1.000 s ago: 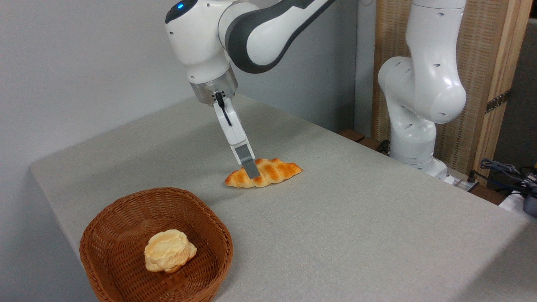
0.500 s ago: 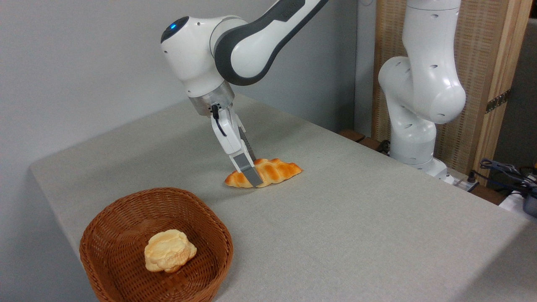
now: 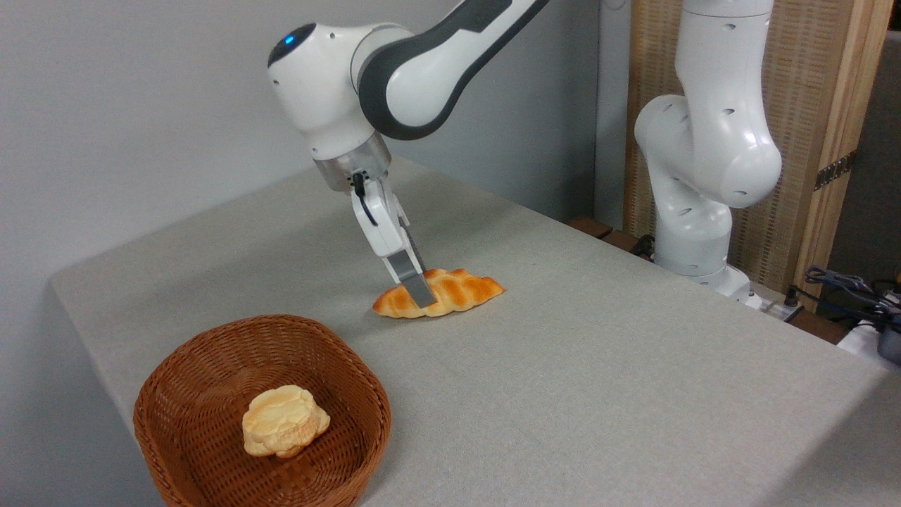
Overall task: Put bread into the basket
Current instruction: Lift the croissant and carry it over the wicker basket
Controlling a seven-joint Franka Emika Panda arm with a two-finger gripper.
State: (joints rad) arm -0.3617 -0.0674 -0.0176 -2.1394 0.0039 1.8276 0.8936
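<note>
Grey cloth covers the table [image 3: 598, 394] that fills most of the frame, and just left of its centre sits the long, golden orange-brown twisted bread [image 3: 457, 292] with pointed ends, its outline nudged slightly left against half a second ago, still lying on the cloth. Across its left-middle stands the arm's two-finger gripper [image 3: 421, 290], the near grey finger pressed to the loaf's front face and the far finger hidden behind it, so the jaws read as straddling the bread, still closing, rather than already clamped on it. A second ago the fingers were higher on the loaf and the white wrist stood more upright; now the wrist leans further toward the upper left and has come down a little, so I judge that the lift has not yet begun. Well apart, in the lower left of the frame, the round reddish-brown woven wicker basket [image 3: 211, 366] is unmoved, with a pale yellow lumpy bun [image 3: 285, 420] resting in its middle. Grasp is not yet made; closing, carrying and release over the basket remain. At the right edge the arm's white base column [image 3: 704, 148] stands before a slatted wooden panel [image 3: 823, 84].
</note>
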